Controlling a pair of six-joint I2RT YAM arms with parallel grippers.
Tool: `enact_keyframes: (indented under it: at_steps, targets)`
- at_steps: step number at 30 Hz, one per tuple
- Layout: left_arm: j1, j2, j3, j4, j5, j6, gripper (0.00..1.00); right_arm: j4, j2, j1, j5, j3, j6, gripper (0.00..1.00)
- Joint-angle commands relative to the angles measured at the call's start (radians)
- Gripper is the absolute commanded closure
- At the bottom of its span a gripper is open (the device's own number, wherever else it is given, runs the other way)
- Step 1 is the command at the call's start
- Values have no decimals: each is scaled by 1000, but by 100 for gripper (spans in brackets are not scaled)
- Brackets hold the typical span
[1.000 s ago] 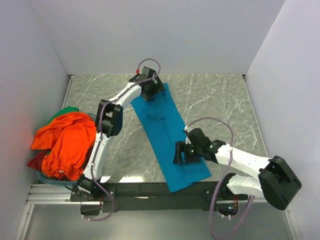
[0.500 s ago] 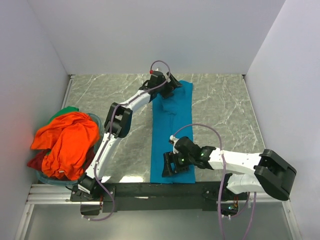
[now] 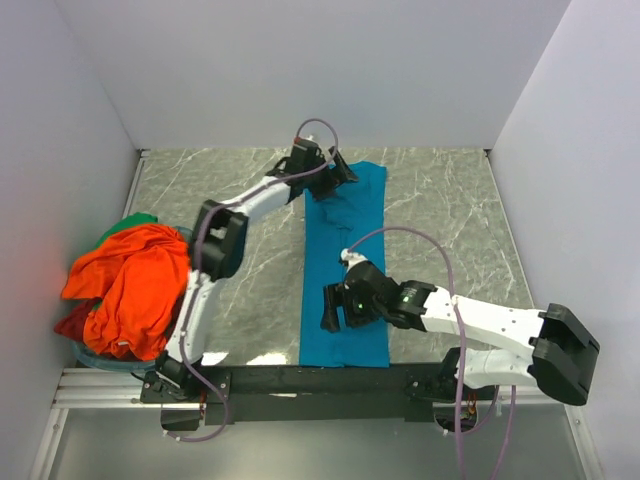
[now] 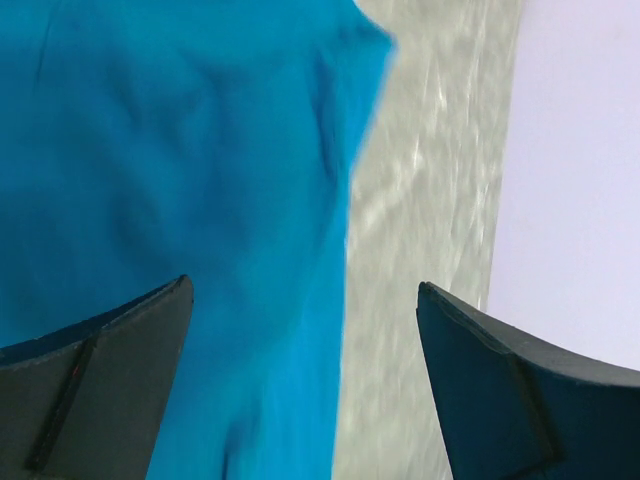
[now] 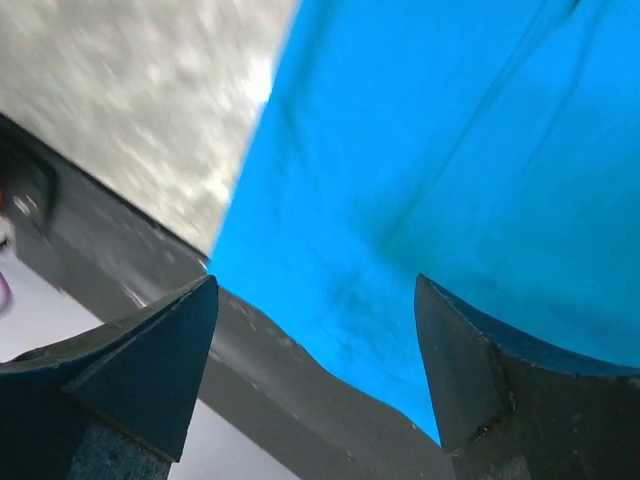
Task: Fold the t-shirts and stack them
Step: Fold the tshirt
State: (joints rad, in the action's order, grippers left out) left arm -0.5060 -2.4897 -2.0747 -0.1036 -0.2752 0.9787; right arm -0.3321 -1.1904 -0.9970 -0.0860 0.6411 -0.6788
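The teal t-shirt (image 3: 345, 270), lately slanted, now runs twelve to six o'clock — left gripper (image 3: 335, 172) and right gripper (image 3: 335, 308) gape empty, ready to fold.

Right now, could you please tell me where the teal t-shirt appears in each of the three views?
Top external: teal t-shirt, a long strip down the middle.
Left wrist: teal t-shirt fills the left and centre.
Right wrist: teal t-shirt fills the upper right.
Shared landmark: the grey marble table, bare beside the shirt's edge in all three.
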Motion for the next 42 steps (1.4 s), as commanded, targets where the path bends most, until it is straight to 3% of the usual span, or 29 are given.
enact_keyframes:
  at_steps: [1, 6, 11, 14, 19, 25, 29, 35, 37, 42]
  targets:
    - [-3, 414, 189, 32, -21, -167, 0, -67, 44, 6, 158, 83, 18, 14]
    - [-5, 762, 534, -82, 154, -255, 1, -134, 80, 78, 224, 117, 31, 13]
    - [-11, 1138, 948, -146, 263, -186, 0, -192, 173, 207, 252, 109, 59, 11]
    - [-28, 1348, 1152, -176, 274, -98, 0, -234, 244, 288, 270, 94, 70, 4]
    - [-58, 1595, 1304, -322, 307, -17, 1, -249, 356, 348, 256, 54, 81, 0]
    - [-141, 1654, 1468, -341, 213, 127, 1, -255, 416, 362, 152, -20, 58, 0]
    - [-280, 1617, 1553, -288, 215, 236, 0, -292, 417, 363, 126, -49, 51, 0]
    - [-396, 1508, 1547, -232, 274, 301, 1, -243, 419, 365, 23, -133, 27, 1]
    - [-422, 1455, 1530, -237, 271, 304, 5, -265, 411, 365, 8, -146, 19, 2]
    - [-535, 1370, 1455, -398, 272, 331, 16, -272, 413, 363, -49, -181, -30, 2]
